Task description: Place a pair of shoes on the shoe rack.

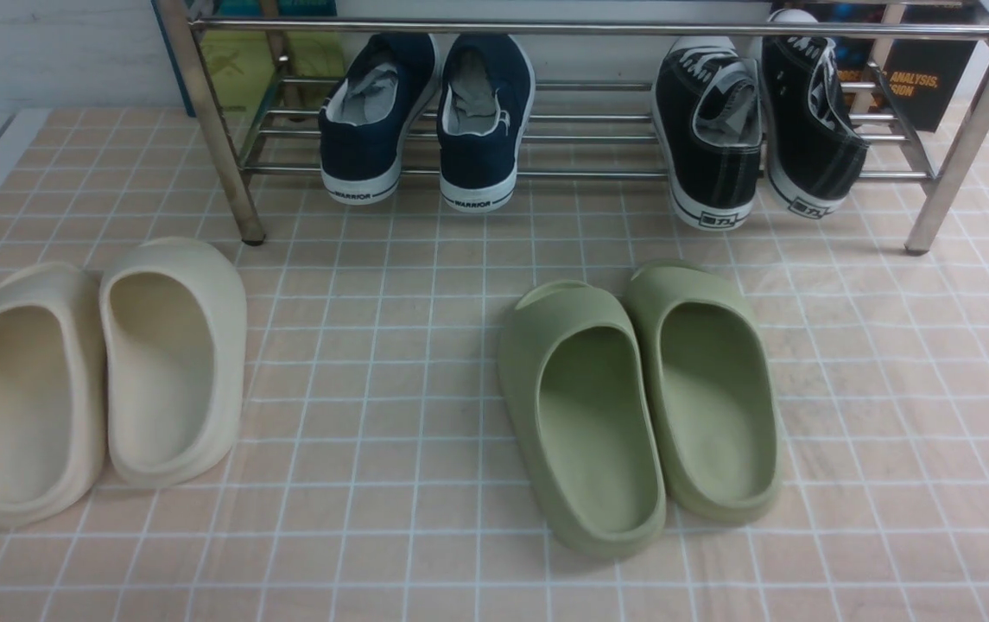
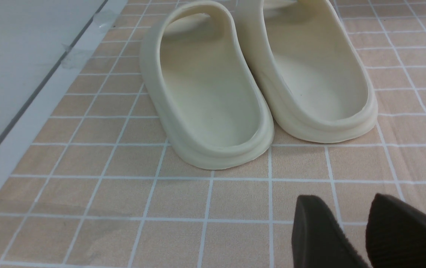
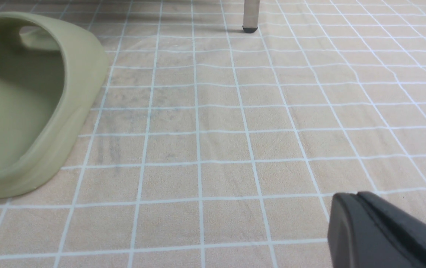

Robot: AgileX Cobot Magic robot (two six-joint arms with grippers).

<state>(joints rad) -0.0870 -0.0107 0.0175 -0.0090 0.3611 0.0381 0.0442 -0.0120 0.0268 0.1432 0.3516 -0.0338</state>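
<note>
In the front view the pair of shoes (image 1: 757, 130) already sits on the shoe rack (image 1: 598, 28), right of the navy sneakers (image 1: 429, 117), so the task looks done. The left wrist view shows the left end effector (image 2: 354, 230) with fingers apart, empty, near the cream slides (image 2: 257, 74). In the right wrist view the right end effector (image 3: 358, 219) is closed on nothing, beside a green slide (image 3: 30, 104).

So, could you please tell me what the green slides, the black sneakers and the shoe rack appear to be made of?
Green slides: likely moulded foam or soft rubber; matte, seamless, thick-walled.
Black sneakers: probably canvas uppers, with visible stitching and white rubber-like soles.
Shoe rack: metal, seemingly chromed steel; shiny, reflective round tubes and rods.
</note>
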